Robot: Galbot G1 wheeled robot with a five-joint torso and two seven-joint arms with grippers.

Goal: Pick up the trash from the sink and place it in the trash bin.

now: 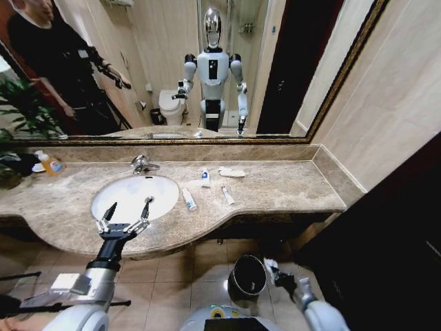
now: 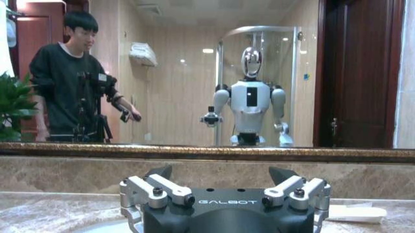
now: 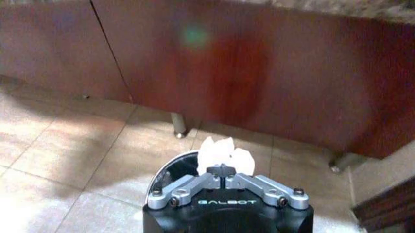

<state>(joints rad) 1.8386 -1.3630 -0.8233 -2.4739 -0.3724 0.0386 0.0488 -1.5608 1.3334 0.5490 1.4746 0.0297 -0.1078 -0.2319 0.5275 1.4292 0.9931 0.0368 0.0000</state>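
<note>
While the right gripper [image 3: 224,171] hangs low beside the trash bin [image 1: 247,277], its fingers are pinched together on a crumpled white paper piece [image 3: 224,154], which sticks out past the tips above the bin's glossy rim. That scrap looks feather-light and soft, so a gentle pinch anywhere on its bulk should hold it; it will likely flutter rather than drop straight when let go.

Over the front edge of the marble countertop [image 1: 289,189], the left gripper [image 1: 126,211] hovers at the near rim of the sink [image 1: 103,203] with its fingers spread wide and nothing between them.

More trash lies on the countertop just beside the basin's far side from the yellow bottle: a white tube [image 1: 188,199] nearest the bowl, a second tube [image 1: 205,178] standing toward the back wall, a thinner one [image 1: 227,196] near the front edge, and a flat white wrapper [image 1: 232,172] by the mirror. The tubes look light, smooth and somewhat squashy, so they could slip; gripping across the middle of the body seems safest.
</note>
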